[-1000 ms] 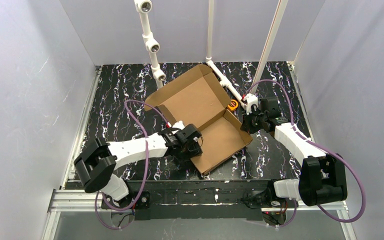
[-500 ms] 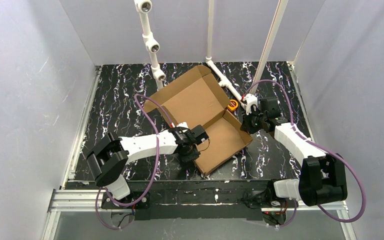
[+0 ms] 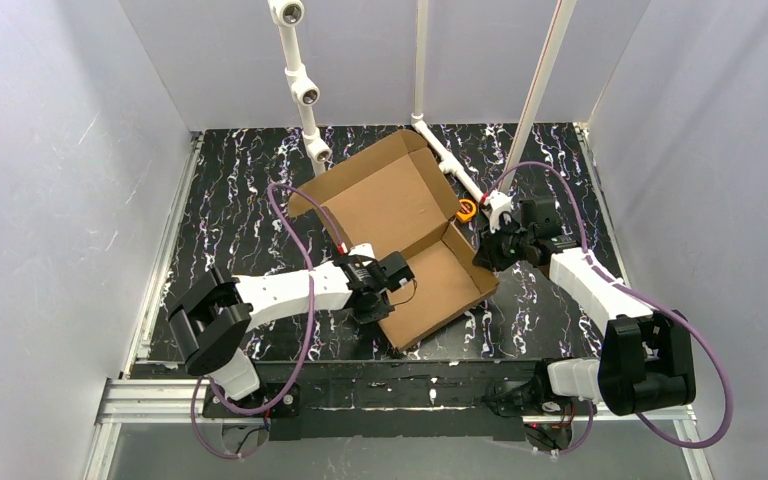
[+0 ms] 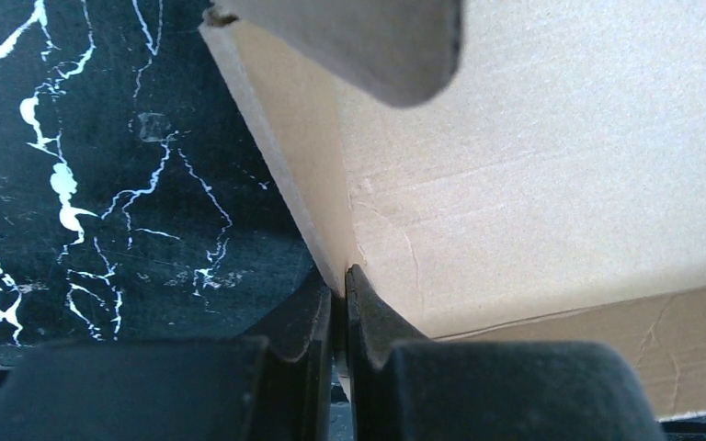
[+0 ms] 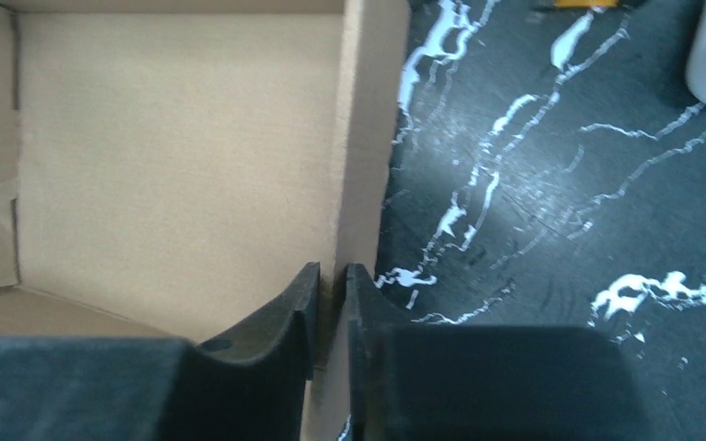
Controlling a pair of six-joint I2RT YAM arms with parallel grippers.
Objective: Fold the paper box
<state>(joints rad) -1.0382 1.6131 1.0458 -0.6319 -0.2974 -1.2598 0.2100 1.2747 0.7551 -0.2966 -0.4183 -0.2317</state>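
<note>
Brown corrugated cardboard, unprinted: the paper box [image 3: 400, 215] is lying skewed at the middle of the black marbled table [image 3: 230, 210], with its lid panel spreading flat toward the far left and its shallow tray sitting nearer, toward the right. Tray walls are standing up on the left and right sides. The left gripper [image 3: 383, 297] is reaching in from the near left and biting the tray's left wall. In the left wrist view its two fingers [image 4: 308, 317] are pressing together with the wall's edge sandwiched between them, one inside the tray and one over the table. The right gripper [image 3: 488, 250] is meeting the tray's right wall from the right, and in the right wrist view its jaws are straddling that wall, one each side, with only a narrow slot between them. Whether they are actually squeezing the cardboard or just flanking it, I cannot tell. A small orange item [image 3: 466, 209] is lying on the table just beside the box's far right corner, near a white pipe [image 3: 450, 160].
</note>
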